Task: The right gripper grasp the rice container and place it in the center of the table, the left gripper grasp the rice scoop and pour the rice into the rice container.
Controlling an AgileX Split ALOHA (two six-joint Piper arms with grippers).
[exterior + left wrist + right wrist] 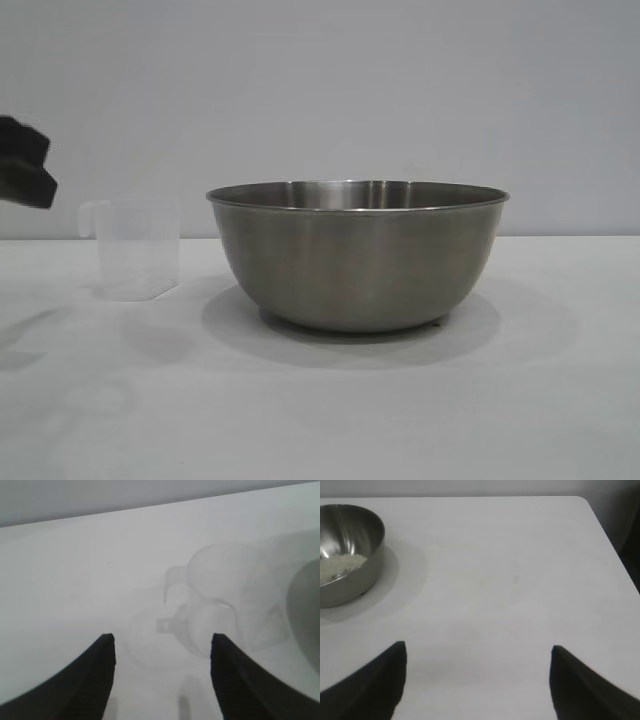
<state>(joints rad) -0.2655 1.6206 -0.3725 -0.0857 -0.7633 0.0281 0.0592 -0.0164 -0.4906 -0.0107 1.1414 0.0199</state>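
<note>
Rice (340, 565) in rice container (357, 262) — rice scoop (135, 250) beside

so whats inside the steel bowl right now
A pale patch of rice lies in the bowl, seen from the right wrist view. The near wall hides the rest of the bottom.

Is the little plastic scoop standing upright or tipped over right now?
Upright. The rice scoop stands on its base on the table, mouth up, beside the rice container, and looks empty. No gripper holds it.
</note>
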